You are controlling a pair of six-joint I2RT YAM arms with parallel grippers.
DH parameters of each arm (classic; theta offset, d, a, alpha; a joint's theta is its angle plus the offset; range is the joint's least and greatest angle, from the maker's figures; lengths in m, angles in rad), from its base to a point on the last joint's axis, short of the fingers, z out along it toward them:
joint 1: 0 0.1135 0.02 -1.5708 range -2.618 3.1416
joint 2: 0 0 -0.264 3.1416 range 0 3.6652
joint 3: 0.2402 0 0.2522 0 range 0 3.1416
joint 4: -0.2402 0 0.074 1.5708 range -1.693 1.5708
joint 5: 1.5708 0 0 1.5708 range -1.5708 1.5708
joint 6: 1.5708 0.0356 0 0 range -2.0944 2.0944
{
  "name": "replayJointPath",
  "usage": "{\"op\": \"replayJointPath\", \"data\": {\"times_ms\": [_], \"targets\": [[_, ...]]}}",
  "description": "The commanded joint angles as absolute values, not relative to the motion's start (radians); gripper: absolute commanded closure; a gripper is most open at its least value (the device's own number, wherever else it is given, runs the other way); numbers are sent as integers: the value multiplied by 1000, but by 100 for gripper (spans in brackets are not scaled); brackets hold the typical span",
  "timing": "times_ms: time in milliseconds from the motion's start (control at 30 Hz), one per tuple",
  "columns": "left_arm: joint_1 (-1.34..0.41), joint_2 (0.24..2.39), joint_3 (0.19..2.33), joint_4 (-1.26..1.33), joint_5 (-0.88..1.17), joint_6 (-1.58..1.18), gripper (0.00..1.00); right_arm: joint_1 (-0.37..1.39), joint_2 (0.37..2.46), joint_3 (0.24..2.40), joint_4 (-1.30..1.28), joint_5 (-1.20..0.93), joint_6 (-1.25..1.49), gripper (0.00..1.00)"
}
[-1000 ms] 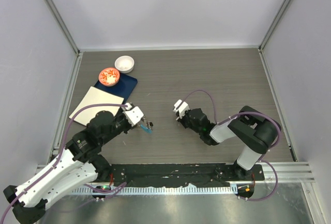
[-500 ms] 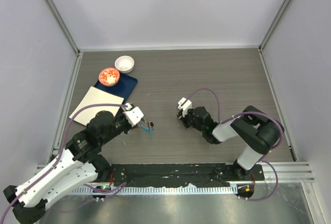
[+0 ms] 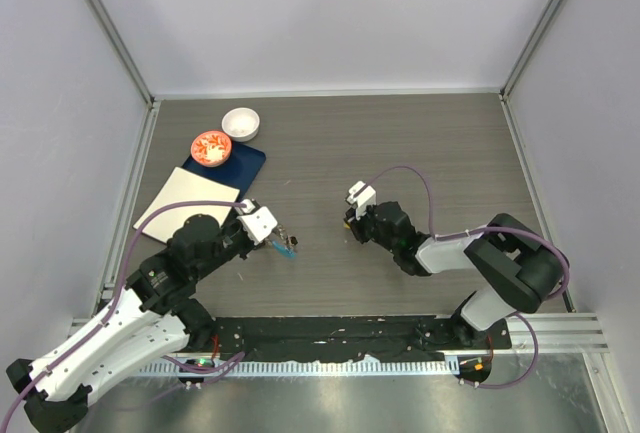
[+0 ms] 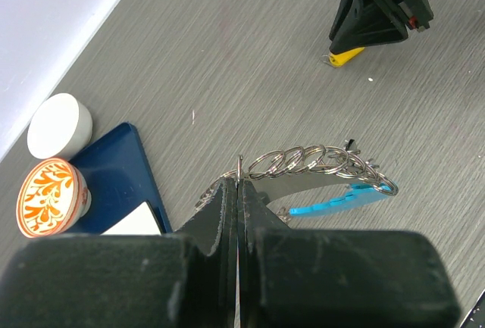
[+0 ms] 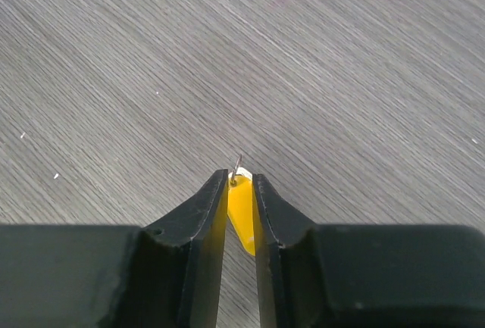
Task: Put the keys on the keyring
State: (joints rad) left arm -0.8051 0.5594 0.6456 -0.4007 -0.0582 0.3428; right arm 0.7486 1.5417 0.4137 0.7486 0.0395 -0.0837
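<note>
The grey wood-grain bench (image 3: 400, 143) is walled in by pale panels. The left arm (image 3: 150, 293) reaches from the near left corner towards the middle. The right arm (image 3: 500, 263) bends in from the right, so the two tips face each other but stay well apart.

A white board (image 3: 185, 203) lies at the left, with one corner overlapping a blue mat (image 3: 245, 161). A red-patterned dish (image 3: 211, 148) sits on the mat, and a white bowl (image 3: 241, 123) stands just behind it on the bench.

The left tool (image 4: 237, 184) is pressed together and pinches the keyring (image 4: 318, 163) by one end. A chain of small linked metal rings runs out from the tip, and a blue curved piece (image 4: 333, 203) lies along it.

The right tool (image 5: 241, 180) points more level than down, with its fingers (image 5: 208, 207) a narrow gap apart. A yellow tag (image 5: 241, 210) fills that gap, and a tiny wire loop (image 5: 237, 167) pokes out past the tips. I cannot tell whether the fingers press the tag. In the left wrist view the tag sticks out from that tip.
</note>
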Motion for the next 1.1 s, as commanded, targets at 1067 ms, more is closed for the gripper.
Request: {"op": "replayJointPath", "data": {"times_ms": [1067], "targets": [[-807,548,655,-316,-40,333,100,785,1703,440,940,155,-74,75]]}}
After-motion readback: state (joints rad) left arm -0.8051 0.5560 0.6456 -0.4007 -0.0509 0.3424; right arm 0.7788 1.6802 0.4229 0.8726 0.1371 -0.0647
